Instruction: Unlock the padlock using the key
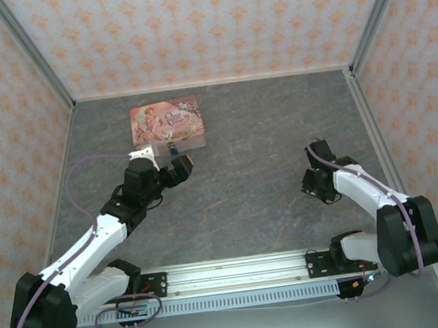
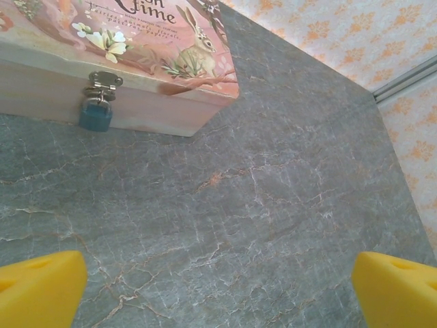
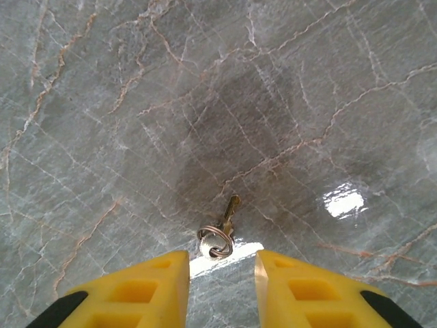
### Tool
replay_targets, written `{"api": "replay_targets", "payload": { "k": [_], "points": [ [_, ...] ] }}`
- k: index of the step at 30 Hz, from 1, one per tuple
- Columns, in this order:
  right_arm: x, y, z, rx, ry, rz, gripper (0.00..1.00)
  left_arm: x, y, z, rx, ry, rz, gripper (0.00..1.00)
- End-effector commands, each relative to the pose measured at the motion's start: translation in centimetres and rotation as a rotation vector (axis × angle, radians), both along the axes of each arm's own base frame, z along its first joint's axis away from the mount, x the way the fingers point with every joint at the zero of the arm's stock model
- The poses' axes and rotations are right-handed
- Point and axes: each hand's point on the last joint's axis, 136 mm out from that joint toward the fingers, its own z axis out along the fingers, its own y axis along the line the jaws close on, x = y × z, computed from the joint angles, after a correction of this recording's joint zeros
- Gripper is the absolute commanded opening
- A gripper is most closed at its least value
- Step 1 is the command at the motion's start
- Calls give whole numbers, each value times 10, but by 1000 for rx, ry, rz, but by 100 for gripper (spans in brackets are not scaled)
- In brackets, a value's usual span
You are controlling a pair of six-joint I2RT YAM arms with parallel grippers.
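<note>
R gripper point(image 3: 222, 270) jaws part-open, gripping nothing. Key point(image 3: 229, 213) flat on table point(image 3: 102, 102) just ahead of tips, ring end nearest, shaft pointing away, slightly right; R arm nearer. L gripper point(image 2: 218, 287) wide open, empty, facing padlock point(image 2: 95, 115), which hangs on front of pink tin point(image 2: 157, 48). Tin closed, contents unseen.

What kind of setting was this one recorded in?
Probably a purpose-built robot test booth rather than a home: patterned wallpaper panels box in a marble-look table, a metal frame post runs up the corner, and the left arm and right arm are mounted on a rail.
</note>
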Motion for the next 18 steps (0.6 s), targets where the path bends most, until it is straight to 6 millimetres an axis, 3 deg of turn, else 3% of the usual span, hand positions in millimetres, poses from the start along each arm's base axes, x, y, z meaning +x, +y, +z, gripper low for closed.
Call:
{"api": "replay_targets", "payload": {
  "k": [1,18],
  "points": [
    [8,0,2,-15,-19,5,31,4,-3,16,-17,-34,4,100],
    [3,2,-10,-10,36,15,21,3,-1,15,-6,-30,10,100]
  ]
}}
